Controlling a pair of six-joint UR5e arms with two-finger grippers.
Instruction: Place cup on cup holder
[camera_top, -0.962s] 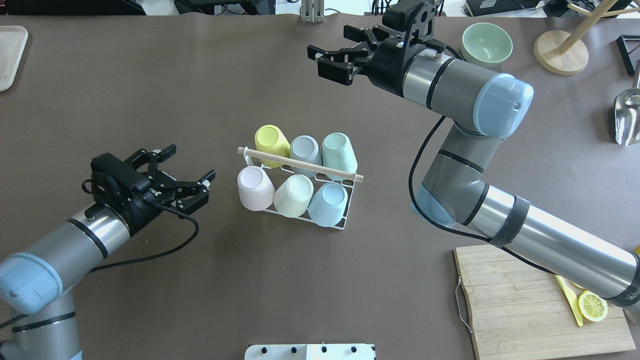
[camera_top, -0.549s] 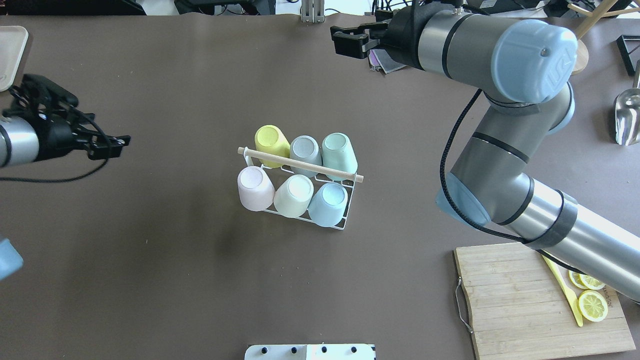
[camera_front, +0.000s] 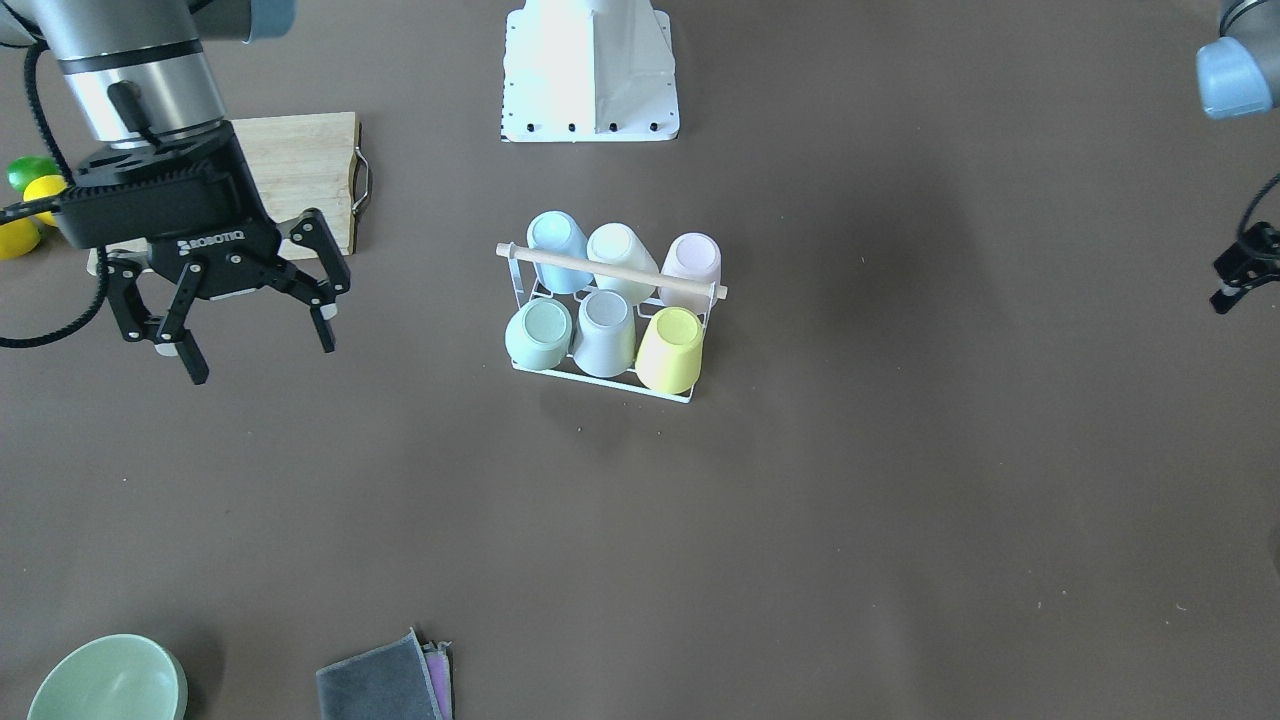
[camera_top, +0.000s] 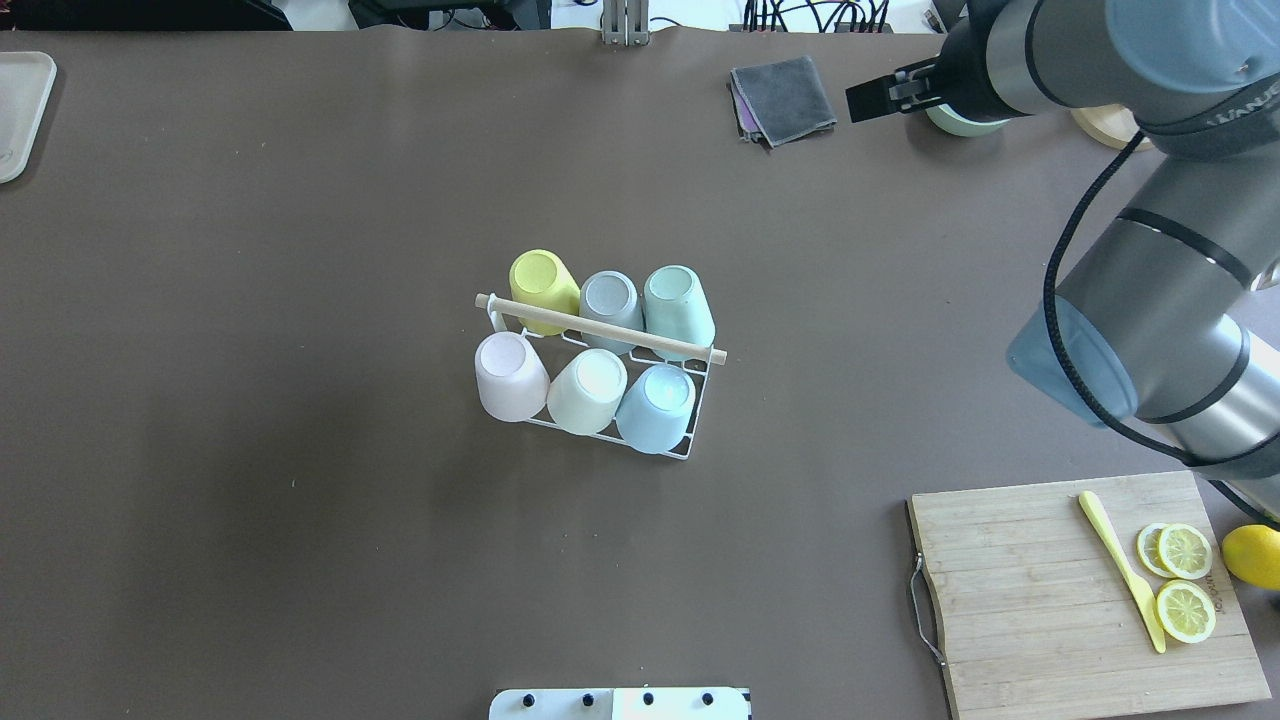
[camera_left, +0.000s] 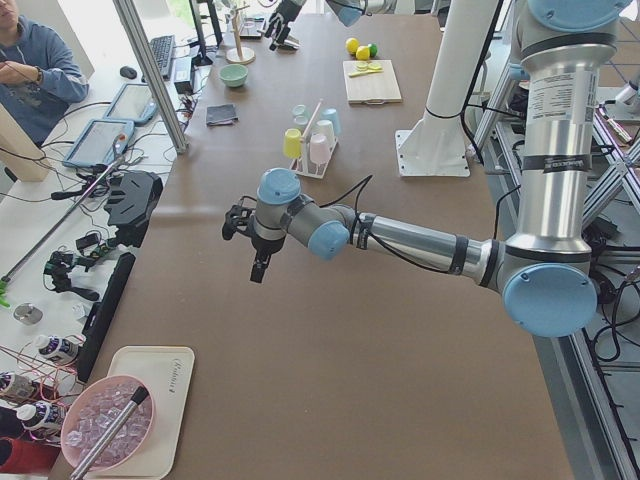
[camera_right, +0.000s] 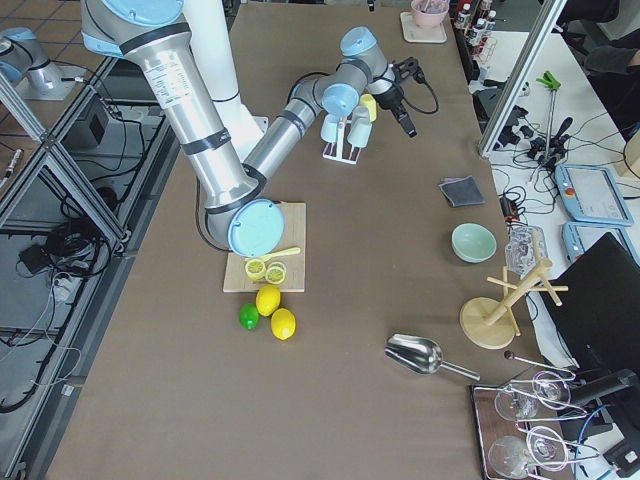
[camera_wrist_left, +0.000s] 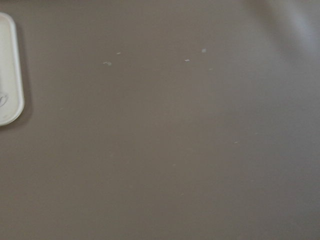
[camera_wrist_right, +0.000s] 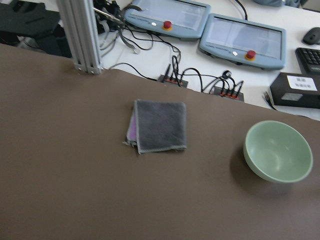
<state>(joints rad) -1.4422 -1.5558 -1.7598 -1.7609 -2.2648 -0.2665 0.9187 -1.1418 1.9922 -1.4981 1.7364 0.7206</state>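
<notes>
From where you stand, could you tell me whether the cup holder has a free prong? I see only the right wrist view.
Observer: No, the cup holder carries six upside-down cups, three in each row.
Operator: Thank you. Is the right gripper carrying anything?
Observer: No, the right gripper is empty, its jaws spread wide, away from the holder.
Operator: And the left gripper?
Observer: The left gripper hangs far out on the holder's other side; its jaws stand wide open.
</notes>
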